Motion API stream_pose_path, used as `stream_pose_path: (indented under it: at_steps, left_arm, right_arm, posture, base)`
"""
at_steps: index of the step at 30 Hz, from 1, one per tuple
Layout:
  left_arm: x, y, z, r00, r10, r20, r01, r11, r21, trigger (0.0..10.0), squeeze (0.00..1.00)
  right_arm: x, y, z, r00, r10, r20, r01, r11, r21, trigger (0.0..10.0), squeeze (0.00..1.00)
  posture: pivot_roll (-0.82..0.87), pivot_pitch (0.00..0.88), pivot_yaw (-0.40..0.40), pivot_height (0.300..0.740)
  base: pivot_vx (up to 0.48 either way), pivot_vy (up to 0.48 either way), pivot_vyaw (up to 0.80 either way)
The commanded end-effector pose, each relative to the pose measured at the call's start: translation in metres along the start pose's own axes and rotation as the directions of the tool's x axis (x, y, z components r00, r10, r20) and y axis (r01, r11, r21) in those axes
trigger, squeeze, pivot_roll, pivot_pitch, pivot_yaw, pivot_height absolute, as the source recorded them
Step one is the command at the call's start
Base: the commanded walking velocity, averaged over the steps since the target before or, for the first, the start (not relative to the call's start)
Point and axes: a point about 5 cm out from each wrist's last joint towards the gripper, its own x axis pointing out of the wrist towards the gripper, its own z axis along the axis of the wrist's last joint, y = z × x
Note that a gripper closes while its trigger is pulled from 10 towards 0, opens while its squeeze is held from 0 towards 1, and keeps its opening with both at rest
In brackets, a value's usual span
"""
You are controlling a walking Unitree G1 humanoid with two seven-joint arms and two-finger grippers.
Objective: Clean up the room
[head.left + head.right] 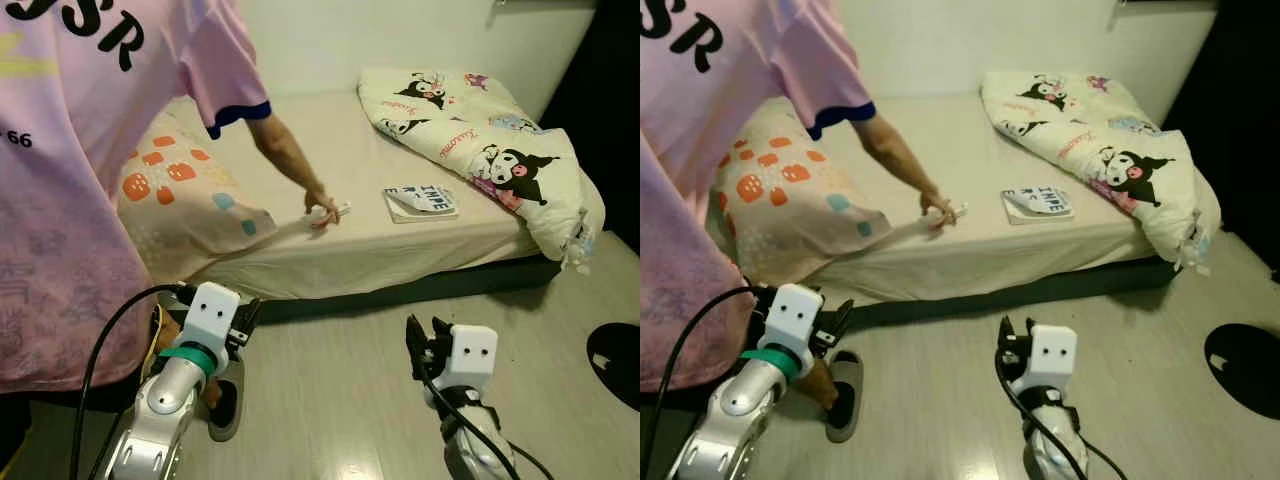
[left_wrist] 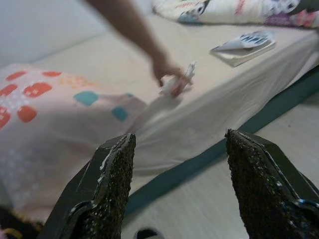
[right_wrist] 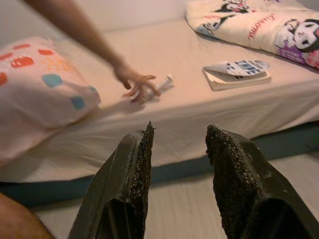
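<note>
The bed (image 1: 400, 250) carries a cartoon-print comforter (image 1: 480, 140), a spotted pillow (image 1: 180, 200) and a book (image 1: 420, 202). A person's hand (image 1: 322, 210) rests on a small white object (image 1: 338, 210) near the edge. Both end effectors, left (image 2: 177, 189) and right (image 3: 179, 184), hover over the floor well short of it, fingers apart.
</note>
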Motion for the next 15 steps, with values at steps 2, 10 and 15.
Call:
stream_pose_path:
  at_steps: [2, 10, 15]
  left_arm:
    - [-0.003, -0.002, -0.009, 1.000, -0.015, -0.025, 0.015, 1.000, -0.012, 10.0, 0.00]
    - [-0.020, -0.010, -0.084, 0.964, -0.010, -0.264, 0.019, 0.999, 0.032, 10.0, 0.00]
    - [-0.023, -0.012, -0.080, 0.972, 0.012, -0.236, 0.003, 0.998, 0.062, 10.0, 0.00]
  right_arm:
    - [-0.002, 0.001, -0.012, 0.999, 0.003, -0.041, -0.002, 1.000, 0.027, 10.0, 0.00]
    - [-0.020, -0.036, -0.069, 0.956, -0.130, -0.263, 0.109, 0.990, -0.091, 10.0, 0.00]
    - [-0.023, -0.046, -0.069, 0.952, -0.149, -0.266, 0.129, 0.987, -0.091, 10.0, 0.00]
  posture:
    - [-0.03, 0.020, 0.071, 0.740]
    - [-0.04, 0.024, 0.060, 0.740]
    - [-0.04, 0.025, 0.059, 0.740]
  base:
    - [0.000, 0.000, 0.00]
    - [0.000, 0.000, 0.00]
    - [0.000, 0.000, 0.00]
